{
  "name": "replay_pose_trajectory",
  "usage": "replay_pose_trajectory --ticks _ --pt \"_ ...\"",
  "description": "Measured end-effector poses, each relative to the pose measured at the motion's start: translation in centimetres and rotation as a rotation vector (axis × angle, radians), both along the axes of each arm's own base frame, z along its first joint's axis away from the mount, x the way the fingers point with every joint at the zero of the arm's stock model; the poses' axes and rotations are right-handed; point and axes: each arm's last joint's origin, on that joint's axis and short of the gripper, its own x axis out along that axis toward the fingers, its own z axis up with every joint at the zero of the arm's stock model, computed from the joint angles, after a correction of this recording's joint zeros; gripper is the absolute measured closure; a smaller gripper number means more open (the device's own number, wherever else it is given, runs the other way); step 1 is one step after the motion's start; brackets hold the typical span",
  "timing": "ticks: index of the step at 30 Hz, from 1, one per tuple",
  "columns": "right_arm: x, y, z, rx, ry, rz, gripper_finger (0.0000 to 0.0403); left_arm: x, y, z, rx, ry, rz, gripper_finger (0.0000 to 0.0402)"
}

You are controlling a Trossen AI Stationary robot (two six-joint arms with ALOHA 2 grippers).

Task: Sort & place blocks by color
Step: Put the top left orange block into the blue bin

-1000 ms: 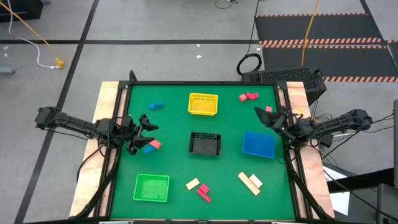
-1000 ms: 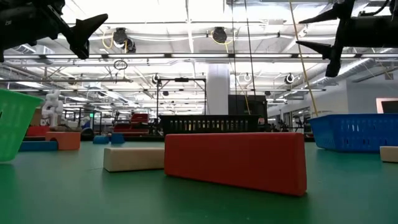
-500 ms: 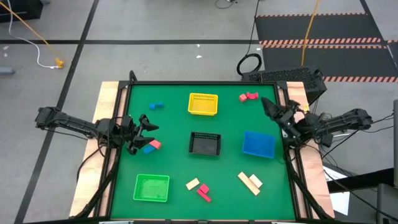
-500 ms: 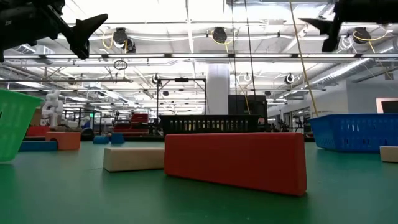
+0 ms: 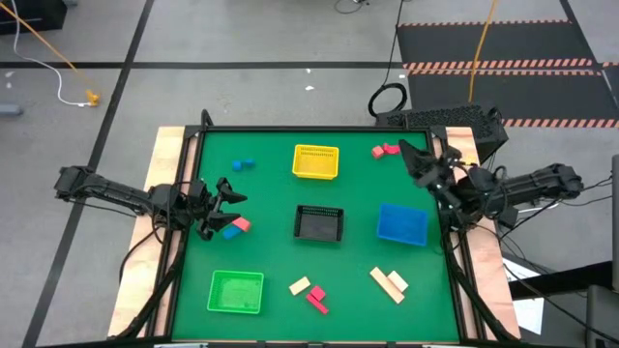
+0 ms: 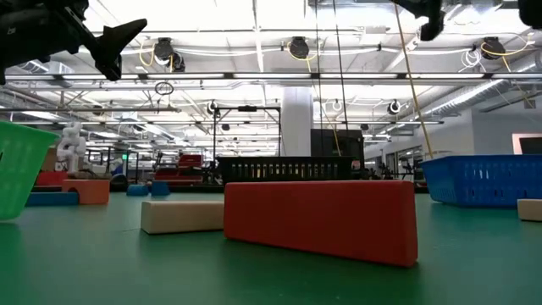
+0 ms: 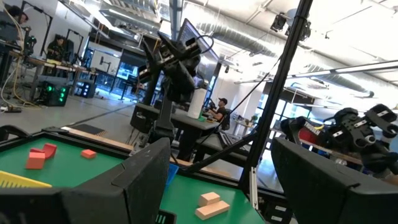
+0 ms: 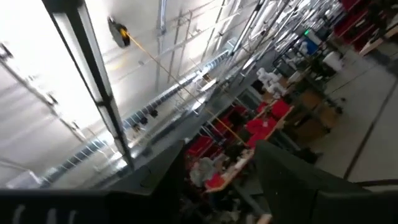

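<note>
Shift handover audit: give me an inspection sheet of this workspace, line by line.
Surface: green mat table with pale wooden side rails.
Job's things: small blue blocks at the far left; red blocks at the far right; a blue and a pink block under the left gripper; tan and magenta blocks and tan bars along the near edge. No block is seen in any basket.
Clutter: yellow mesh basket, black mesh basket, blue mesh basket, green mesh basket.
Grippers: left gripper open, empty; right gripper open, empty, raised near the red blocks.
Cables: white cable on the floor.
Surroundings: striped floor mats.
</note>
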Motion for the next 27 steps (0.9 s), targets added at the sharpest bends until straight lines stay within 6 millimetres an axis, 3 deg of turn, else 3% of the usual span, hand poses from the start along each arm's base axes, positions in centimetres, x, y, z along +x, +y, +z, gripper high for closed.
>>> replay_pose_trajectory --ticks 8,14,19,27 --pt "3.0 -1.4 1.2 -0.090 0.389 -0.122 0.0220 0.0 0.0 0.0 0.000 0.000 0.000 0.0123" --pt "3.9 -3.9 1.0 0.031 0.586 -0.218 0.0220 0.0 0.0 0.0 0.000 0.000 0.000 0.0123" --pt "3.8 -5.8 -0.7 0.177 0.682 -0.294 0.0220 0.0 0.0 0.0 0.000 0.000 0.000 0.0123" --pt "2.1 -8.1 -5.5 0.477 0.997 -0.370 0.0220 0.0 0.0 0.0 0.000 0.000 0.000 0.0123"
